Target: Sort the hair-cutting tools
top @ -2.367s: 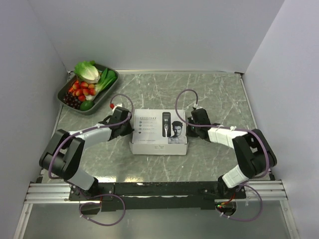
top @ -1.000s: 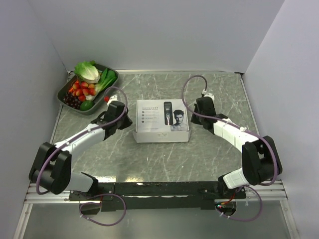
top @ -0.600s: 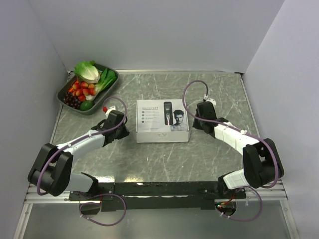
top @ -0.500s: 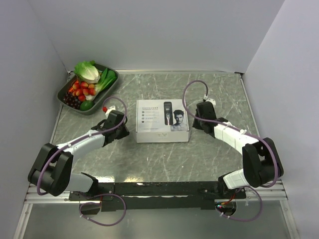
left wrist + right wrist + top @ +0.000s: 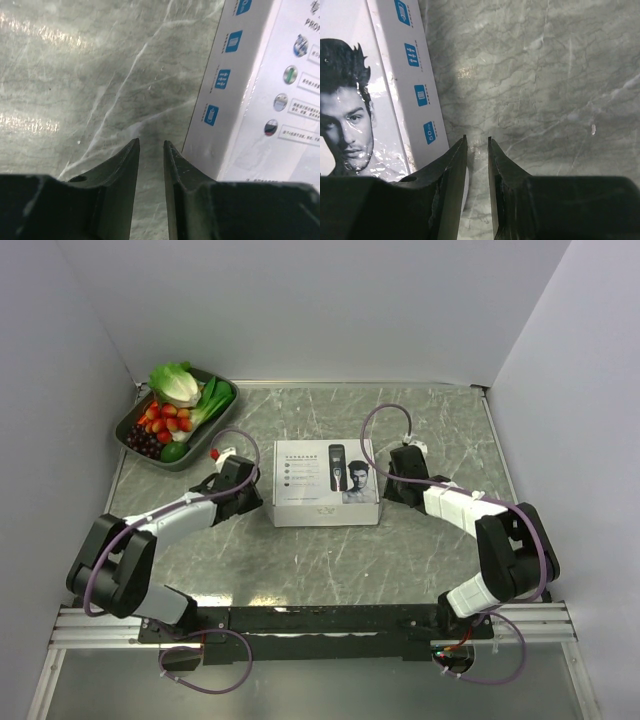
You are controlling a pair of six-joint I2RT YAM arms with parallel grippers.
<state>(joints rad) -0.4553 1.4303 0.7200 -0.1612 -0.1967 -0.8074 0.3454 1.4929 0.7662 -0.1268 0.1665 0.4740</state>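
Observation:
No hair-cutting tools show in any view; only a clipper picture printed on the white cardboard box (image 5: 327, 485). The box lies flat and closed at the middle of the marble table. My left gripper (image 5: 256, 500) sits low just off the box's left side, and the left wrist view has the box (image 5: 260, 100) right of the fingertips. This gripper (image 5: 151, 141) is open by a narrow gap with only table between the fingers. My right gripper (image 5: 393, 490) is just off the box's right side. It (image 5: 477, 137) is also narrowly open and empty, with the box (image 5: 365, 100) to its left.
A dark tray (image 5: 128, 423) of lettuce, strawberries, grapes and other produce stands at the back left corner. White walls close off the table on the left, back and right. Purple cables loop above both wrists.
The box moved slightly away from the arm bases, then stayed put. Both grippers went from shut to narrowly open; the left drew back, then returned beside the box.

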